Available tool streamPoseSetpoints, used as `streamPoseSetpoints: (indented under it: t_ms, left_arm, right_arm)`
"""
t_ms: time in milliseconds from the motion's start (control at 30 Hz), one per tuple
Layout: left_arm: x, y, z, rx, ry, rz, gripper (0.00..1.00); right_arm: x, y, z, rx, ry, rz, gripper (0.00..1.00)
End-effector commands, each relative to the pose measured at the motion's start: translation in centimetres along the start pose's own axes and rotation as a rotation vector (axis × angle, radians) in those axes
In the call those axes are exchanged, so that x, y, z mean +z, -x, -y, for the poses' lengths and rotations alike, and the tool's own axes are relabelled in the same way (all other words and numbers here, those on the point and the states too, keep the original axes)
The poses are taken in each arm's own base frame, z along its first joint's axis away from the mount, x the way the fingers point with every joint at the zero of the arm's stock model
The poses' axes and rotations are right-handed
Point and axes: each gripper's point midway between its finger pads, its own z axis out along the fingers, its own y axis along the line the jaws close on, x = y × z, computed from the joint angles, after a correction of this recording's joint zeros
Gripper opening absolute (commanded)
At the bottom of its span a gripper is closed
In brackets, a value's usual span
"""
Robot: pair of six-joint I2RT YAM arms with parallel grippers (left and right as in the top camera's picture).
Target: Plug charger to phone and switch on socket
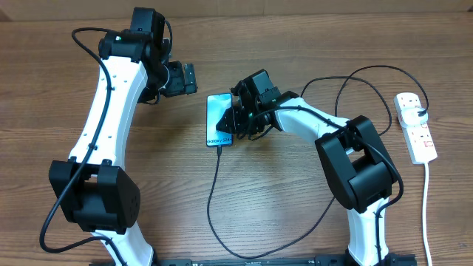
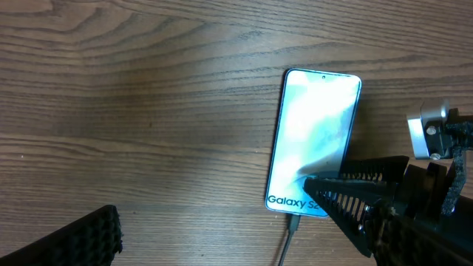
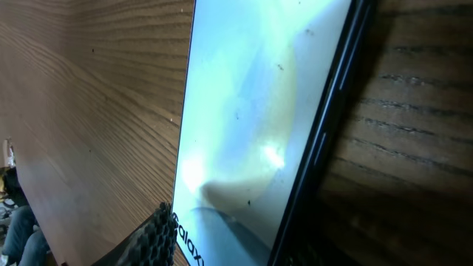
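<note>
Right pincer (image 1: 238,120) is poised over the 4 o'clock corner of the slim smartphone with blue-white screen (image 1: 216,111), lying flat on the wooden surface (image 1: 281,177); its jaws are partly open. Left pincer (image 1: 191,77) is spread wide, empty, at 11 o'clock of the phone. Thin black charger cable (image 1: 213,192) is seen meeting the phone's 6 o'clock edge; seating judged likely, unconfirmed. Withdrawal should be made straight upward, so the connector (image 2: 293,222) is not dragged. White elongated power strip (image 1: 416,129), at 3 o'clock, is to be switched on next.
</note>
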Motion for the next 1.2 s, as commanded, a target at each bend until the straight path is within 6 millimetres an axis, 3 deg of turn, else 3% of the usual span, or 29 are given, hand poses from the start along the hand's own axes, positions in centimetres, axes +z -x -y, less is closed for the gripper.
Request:
streamPoseSetpoints:
  t_ms: [0,767,900,1000,1133,1167]
  left_arm:
    - [-0.8,0.3,-0.3,-0.003,0.009,0.024,1.00]
    - [-0.8,0.3,-0.3,-0.003,0.009,0.024,1.00]
    - [-0.8,0.3,-0.3,-0.003,0.009,0.024,1.00]
    - [-0.8,0.3,-0.3,-0.003,0.008,0.024,1.00]
    - [-0.8,0.3,-0.3,-0.003,0.009,0.024,1.00]
    - [-0.8,0.3,-0.3,-0.003,0.009,0.024,1.00]
  right_arm:
    - [0.1,0.5,-0.1,-0.013,-0.014,0.014,0.45]
    - [-0.2,0.0,3.0,0.031,-0.177,0.017,0.44]
    - [-1.0,1.0,2.8,0.031,-0.170,0.045,0.43]
    - [-2.7,2.3,2.8,0.046,-0.170,0.072,0.33]
    - [-5.6,3.3,2.4,0.068,-0.175,0.095,0.04]
    - [-6.4,3.5,2.2,0.069,-0.176,0.104,0.04]
